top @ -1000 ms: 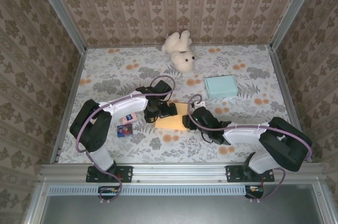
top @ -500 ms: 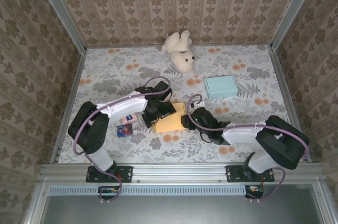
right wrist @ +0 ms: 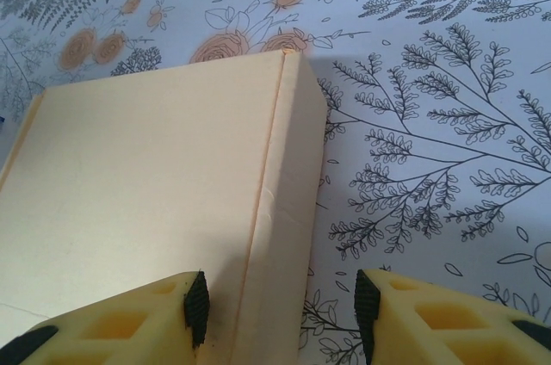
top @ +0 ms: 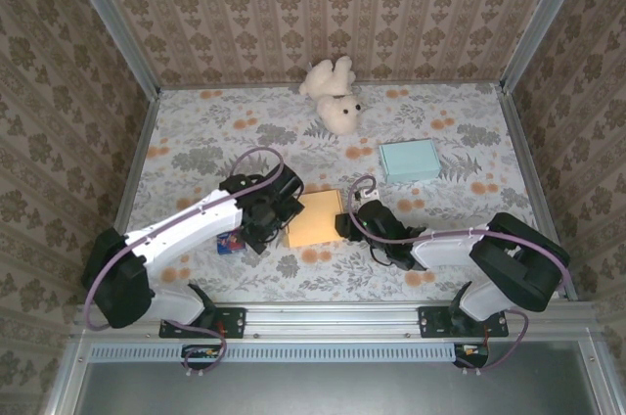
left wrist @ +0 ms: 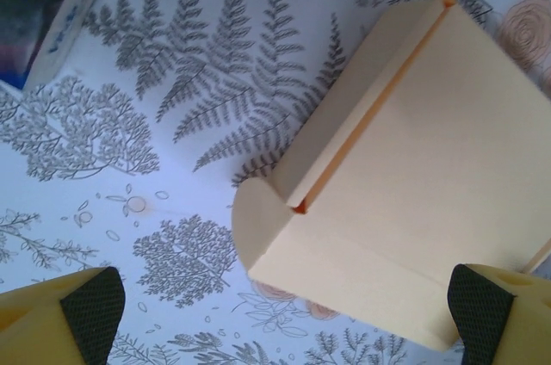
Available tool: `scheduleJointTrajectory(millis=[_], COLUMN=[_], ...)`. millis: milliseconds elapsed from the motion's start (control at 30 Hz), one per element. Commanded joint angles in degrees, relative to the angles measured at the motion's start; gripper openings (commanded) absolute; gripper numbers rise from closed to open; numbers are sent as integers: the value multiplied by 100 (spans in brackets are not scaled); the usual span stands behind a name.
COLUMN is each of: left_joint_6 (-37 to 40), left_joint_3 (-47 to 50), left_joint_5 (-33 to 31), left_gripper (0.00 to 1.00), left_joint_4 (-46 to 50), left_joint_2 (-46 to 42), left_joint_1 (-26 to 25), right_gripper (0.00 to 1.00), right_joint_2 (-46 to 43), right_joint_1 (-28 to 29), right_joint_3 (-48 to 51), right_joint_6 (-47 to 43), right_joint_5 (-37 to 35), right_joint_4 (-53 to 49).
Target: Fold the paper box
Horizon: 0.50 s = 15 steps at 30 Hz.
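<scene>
table: floral-print cloth (top: 196, 156) with patterned walls all round, the usual setup

small blue packet: (top: 230, 245) lying flat near the left side, right under the left arm's forearm, well left of the box

left gripper: (top: 264, 223) raised well above the cloth just left of the box. Claw is spread as wide as it goes. On the left wrist cam the two dark pads (left wrist: 93, 303) sit at opposite bottom corners of the shot, with the box's near-left corner between them. Nothing pinched, and neither pad looks to be on the card

paper box: (top: 315, 217) tan card, sitting flat about mid-table between the two claws. From above, the lid looks down and the top is one plain face. Left wrist cam shows a long side panel folded up along its left edge with a thin orange slit where it meets the top, plus a rounded tab poking out at the near corner

teddy bear: (top: 333, 94) cream coloured, flopped on its side up by the back wall, well away from everything

right gripper: (top: 348, 223) parked at the box's right edge. Claw is roughly half spread and straddles that edge. On the right wrist cam one yellow finger (right wrist: 164, 309) hangs over the top face and the other is out over the cloth. There's a strip of cloth showing between that outer finger and the box's side wall, so it's not clamped

light blue box: (top: 409, 160) closed, sitting behind and to the right of the paper box, clear of both arms
</scene>
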<state>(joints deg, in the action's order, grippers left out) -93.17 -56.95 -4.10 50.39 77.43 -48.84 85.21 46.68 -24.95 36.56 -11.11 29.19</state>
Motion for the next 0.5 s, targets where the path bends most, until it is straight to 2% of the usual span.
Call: scheduleJointTrajectory(millis=[0,100,233,333,467], left_joint_6=[-279,39,348,843,1467], left_joint_3=[185,54,-104,-41,-31], left_joint_5=[-216,-181,-356,-40,407], left_gripper=[100,100,100,100,100], left_joint_4=[-204,-165,-10,-311,-632], left_joint_2=[-3,113,218,501,1053], left_joint_1=[36,102,135,357,735], right_gripper=[51,51,51,51,52], right_joint_2=[136,68,-37,-161,-292], right_joint_1=[116,294,865,1203,1369], right_joint_3=[223,474,492,500,421], right_joint_6=[307,790,1115,1280,1279], right_joint_5=[-49,-27,-375,-763,-1106], right_joint_4=[459,893,1052,1097,949])
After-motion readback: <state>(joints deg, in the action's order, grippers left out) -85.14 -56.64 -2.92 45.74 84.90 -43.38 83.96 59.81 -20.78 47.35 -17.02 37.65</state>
